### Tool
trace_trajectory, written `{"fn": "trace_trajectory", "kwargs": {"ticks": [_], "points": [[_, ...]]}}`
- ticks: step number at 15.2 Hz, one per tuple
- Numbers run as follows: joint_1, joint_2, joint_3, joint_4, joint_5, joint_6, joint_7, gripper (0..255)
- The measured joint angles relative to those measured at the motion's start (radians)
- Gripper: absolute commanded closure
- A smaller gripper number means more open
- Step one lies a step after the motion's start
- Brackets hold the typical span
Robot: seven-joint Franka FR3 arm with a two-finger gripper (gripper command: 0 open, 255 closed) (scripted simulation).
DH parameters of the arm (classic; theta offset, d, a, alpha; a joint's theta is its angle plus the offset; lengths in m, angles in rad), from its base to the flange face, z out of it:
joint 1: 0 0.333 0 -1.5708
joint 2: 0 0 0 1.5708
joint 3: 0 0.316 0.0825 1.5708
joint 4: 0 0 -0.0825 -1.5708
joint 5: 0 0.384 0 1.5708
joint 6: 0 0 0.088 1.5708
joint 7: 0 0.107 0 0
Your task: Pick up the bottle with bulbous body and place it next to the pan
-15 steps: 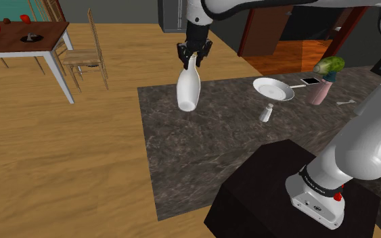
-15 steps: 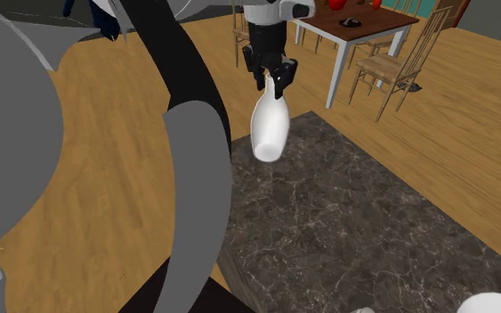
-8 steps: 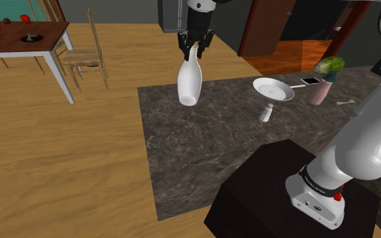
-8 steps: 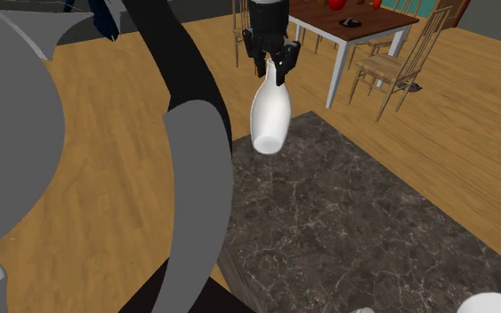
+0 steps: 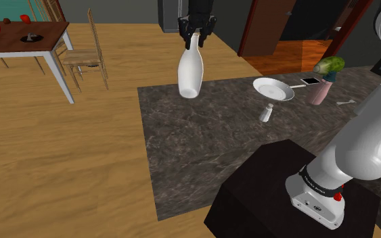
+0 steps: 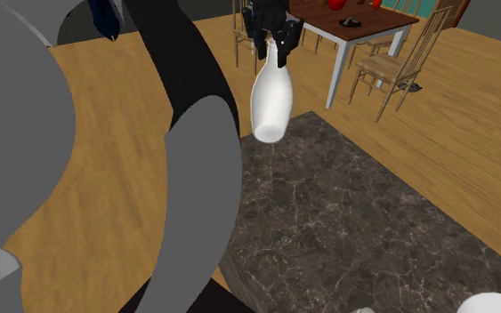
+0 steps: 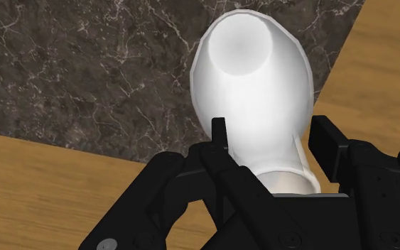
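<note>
Where the bottle hangs: the white bulbous bottle [image 5: 190,71] dangles neck-up straight beneath the pincer [image 5: 195,32], in the air over a corner of the dark marbled surface [image 5: 202,149].
Pincer: black fingers clenched on the bottle's neck, pointing down.
Arm [image 5: 371,142]: white, rising from the stand [image 5: 277,189], reaching toward the shoulder view's upper right.
Pan [image 5: 273,88]: white, on the surface, well apart from the bottle.

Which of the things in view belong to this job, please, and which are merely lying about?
Job: white bulbous bottle, clasped by the black gripper; white round pan on the dark marbled surface.
Lying about: small white shaker; pink vase; flat phone; wooden chair.
</note>
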Motion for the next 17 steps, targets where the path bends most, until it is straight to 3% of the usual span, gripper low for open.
{"fn": "trace_trajectory", "kwargs": {"ticks": [17], "points": [[0.033,0.131,0.011,0.415,-0.04,-0.289,0.002,255]]}}
